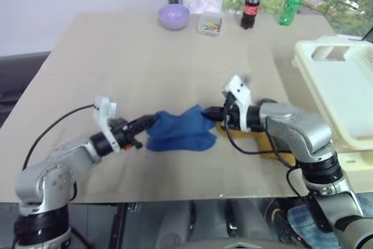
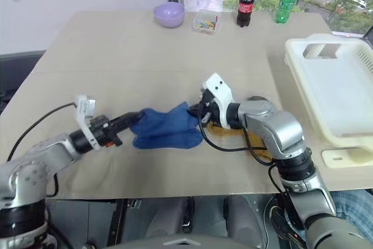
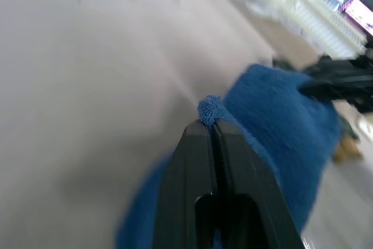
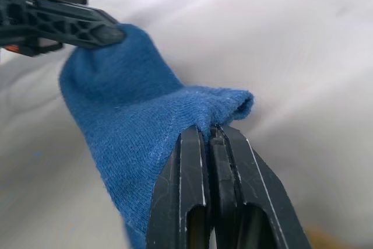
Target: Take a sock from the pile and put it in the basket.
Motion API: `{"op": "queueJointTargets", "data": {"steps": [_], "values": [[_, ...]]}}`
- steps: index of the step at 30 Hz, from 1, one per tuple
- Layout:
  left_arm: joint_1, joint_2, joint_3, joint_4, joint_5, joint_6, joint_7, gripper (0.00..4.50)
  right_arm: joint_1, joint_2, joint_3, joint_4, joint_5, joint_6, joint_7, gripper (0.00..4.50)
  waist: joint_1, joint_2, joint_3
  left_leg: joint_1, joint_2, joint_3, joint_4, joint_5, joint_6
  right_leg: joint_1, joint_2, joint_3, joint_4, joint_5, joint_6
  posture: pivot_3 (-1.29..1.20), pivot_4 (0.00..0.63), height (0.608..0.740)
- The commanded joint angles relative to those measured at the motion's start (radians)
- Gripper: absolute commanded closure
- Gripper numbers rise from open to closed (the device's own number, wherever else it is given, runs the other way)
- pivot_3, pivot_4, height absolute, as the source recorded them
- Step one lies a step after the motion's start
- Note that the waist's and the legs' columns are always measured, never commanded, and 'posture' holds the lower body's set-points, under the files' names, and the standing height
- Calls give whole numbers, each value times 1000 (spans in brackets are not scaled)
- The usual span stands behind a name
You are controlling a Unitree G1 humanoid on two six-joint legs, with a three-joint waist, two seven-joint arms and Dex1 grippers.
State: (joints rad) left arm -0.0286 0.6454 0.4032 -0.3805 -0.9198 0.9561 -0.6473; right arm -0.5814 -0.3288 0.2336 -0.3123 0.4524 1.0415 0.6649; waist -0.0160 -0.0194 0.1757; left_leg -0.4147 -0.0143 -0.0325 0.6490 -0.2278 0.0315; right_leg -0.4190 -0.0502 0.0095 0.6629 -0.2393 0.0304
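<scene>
Now, sock: we see a royal-blue soft knit sock [image 1: 180,127] stretched between both claws just above the beige tabletop [image 1: 145,51], near the front edge, its lower folds sagging towards the surface.
Left claw: our left claw [image 1: 152,120] is pinched tight on the sock's left end; in the left wrist view the two black fingers [image 3: 195,161] meet with a tuft of blue knit caught at their tips.
Right claw: our right claw [image 1: 210,112] is clamped on the sock's right end; in the right wrist view the fingers [image 4: 189,167] press together on a fold of the blue fabric.
Pile: we make out a bit of mustard-yellow fabric [image 1: 269,144] lying on the tabletop under our right arm; the rest of the heap is hidden by the arm.
Basket: a large cream-white rectangular plastic laundry basket [image 1: 326,68] stands at the right edge of the tabletop, well apart from the sock.
Far edge: a small lilac bowl [image 1: 174,16], a clear box of coloured bits [image 1: 210,25], a dark cola bottle with a red cap [image 1: 250,7] and a green bottle with a yellow cap [image 1: 291,4] stand in a row.
</scene>
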Motion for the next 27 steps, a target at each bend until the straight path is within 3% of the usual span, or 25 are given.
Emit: {"op": "queueJointTargets", "data": {"steps": [1,15,19,21,23,25,27], "values": [[15,14,-2,-40,19,-33,8,4473,23,3,15,-50,9,-12,-14,4500,3,0,0,1,0,0,0,0,0,1,0,0,0,0,0,0,150,740],[-18,13,-102,51,148,-135,-18,4473,83,-25,56,-13,-41,-88,-33,4500,2,0,0,1,0,0,1,0,0,2,1,0,-1,0,0,0,150,740],[-9,7,-109,69,184,-170,-25,3117,96,-39,70,-10,-56,-104,-25,2990,3,0,0,1,0,0,1,0,0,2,1,0,-1,0,0,0,150,740],[-1,3,-104,74,196,-192,-27,2130,104,-44,72,-18,-62,-111,-29,2064,3,0,0,1,0,0,1,0,0,2,1,0,-1,0,0,0,150,740],[5,0,-95,76,201,-203,-26,1176,111,-45,66,-26,-65,-120,-37,2333,3,0,0,1,0,0,1,0,0,2,1,0,-1,0,0,0,150,740],[18,8,-87,68,189,-199,-42,224,116,-62,69,-43,-77,-147,-28,3128,3,0,0,1,0,0,1,0,0,2,1,0,-1,0,0,0,150,740],[29,10,-71,57,170,-194,-53,216,120,-80,68,-66,-86,-180,-14,4066,3,0,0,1,0,0,1,0,0,2,0,0,-1,0,0,0,150,740]]}}
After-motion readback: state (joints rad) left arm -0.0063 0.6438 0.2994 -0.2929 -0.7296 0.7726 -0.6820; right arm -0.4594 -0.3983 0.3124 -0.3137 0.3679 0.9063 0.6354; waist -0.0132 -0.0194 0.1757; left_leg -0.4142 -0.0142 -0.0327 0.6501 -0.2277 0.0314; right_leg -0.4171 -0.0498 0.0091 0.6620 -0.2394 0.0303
